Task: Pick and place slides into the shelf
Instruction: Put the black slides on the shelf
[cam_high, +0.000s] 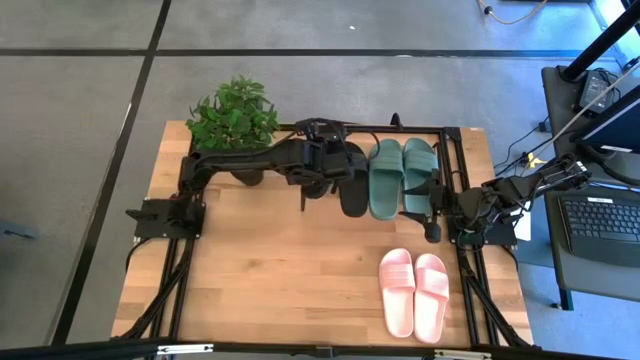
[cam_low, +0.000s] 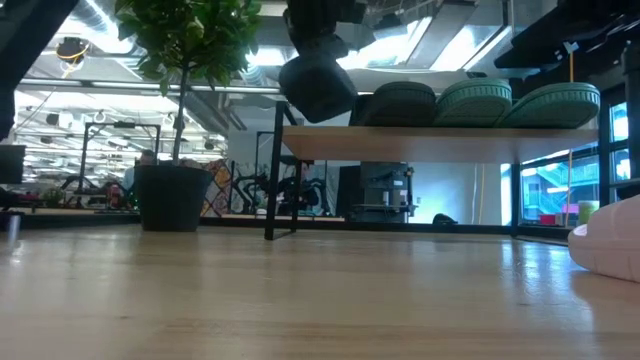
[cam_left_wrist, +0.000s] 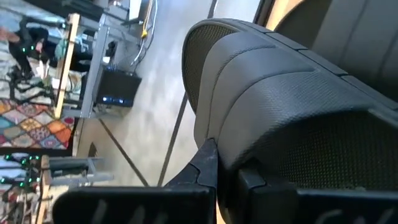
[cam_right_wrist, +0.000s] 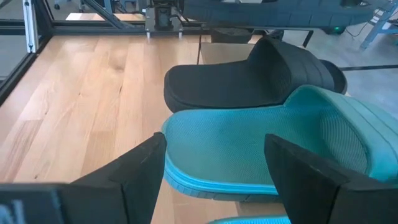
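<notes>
High view: left end effector holds black slide.

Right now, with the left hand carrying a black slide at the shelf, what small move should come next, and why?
Probably lower the left hand slightly to seat its black slide on the shelf: the slide hangs tilted above the shelf's left end, beside the other black slide and green slides.

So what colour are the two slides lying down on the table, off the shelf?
Pale pink slides; the high view shows them best.
</notes>
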